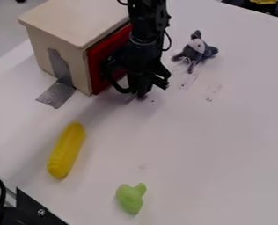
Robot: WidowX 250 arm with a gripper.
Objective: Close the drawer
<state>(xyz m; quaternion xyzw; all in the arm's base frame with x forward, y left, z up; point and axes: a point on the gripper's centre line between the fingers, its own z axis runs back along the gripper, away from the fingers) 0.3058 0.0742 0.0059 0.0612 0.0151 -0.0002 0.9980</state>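
Observation:
The black gripper [141, 91] hangs low over the white table, just right of the wooden box [65, 22] and beside its red drawer front [98, 70]. The arm and gripper hide the right part of this red face. What shows of the drawer front stands close against the box's right side; I cannot tell whether it is fully flush. Whether the gripper touches it is also hidden.
Silver tape [56, 94] runs from the box onto the table [206, 145]. A grey plush toy [195, 50] lies right of the arm. Nearer the camera are a yellow elongated object [66, 151] and a light green toy [130, 198]. Black hardware [32, 208] occupies the lower left corner.

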